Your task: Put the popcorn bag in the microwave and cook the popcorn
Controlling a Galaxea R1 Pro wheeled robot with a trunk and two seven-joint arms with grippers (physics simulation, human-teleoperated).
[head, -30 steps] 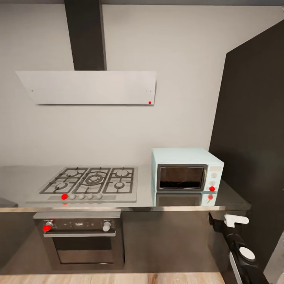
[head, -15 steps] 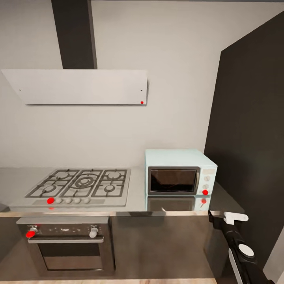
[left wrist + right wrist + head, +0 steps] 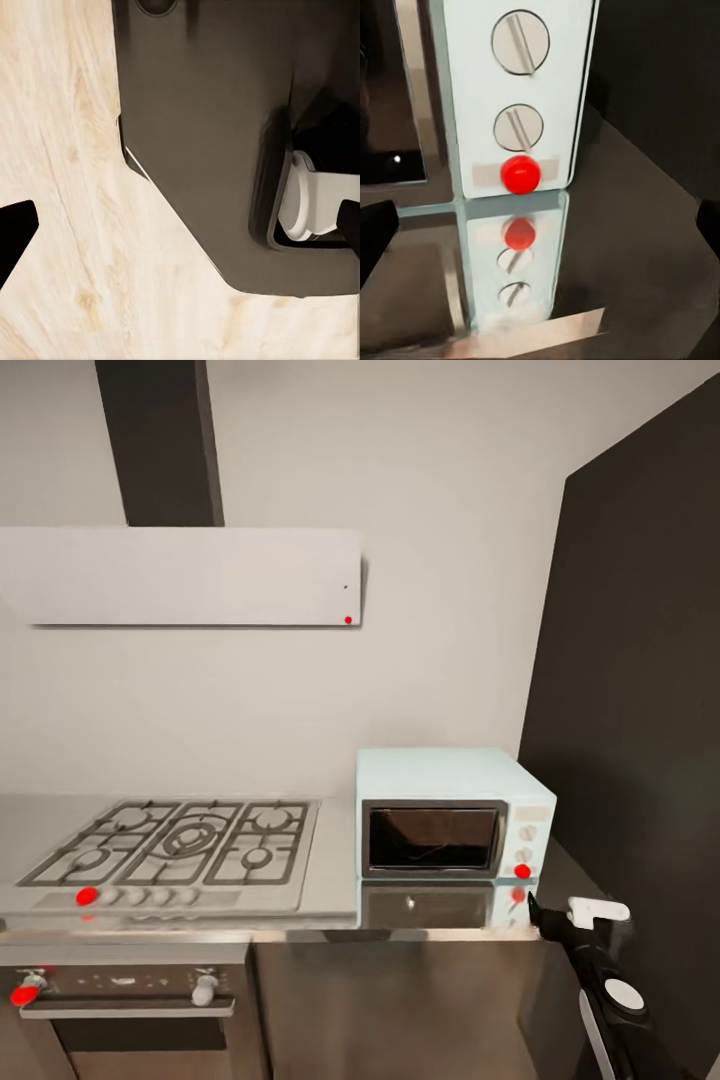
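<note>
The microwave stands on the grey tabletop, at its right end, just beside the gas hob and close to a tall dark panel. Its dark glass door is closed. On the right side of its front there are round knobs and a red light under them (the shiny tabletop mirrors them). In the head view the right arm reaches up toward the front edge of the tabletop, below the microwave's knob panel, and the right end effector is near that edge. In the right wrist view its two dark fingertips stand wide apart with nothing between them. The left end effector's fingertips are also spread wide and hold nothing, above the pale wooden floor and the robot's dark base. Below the hob is the built-in oven, and above it a white extractor hood.
</note>
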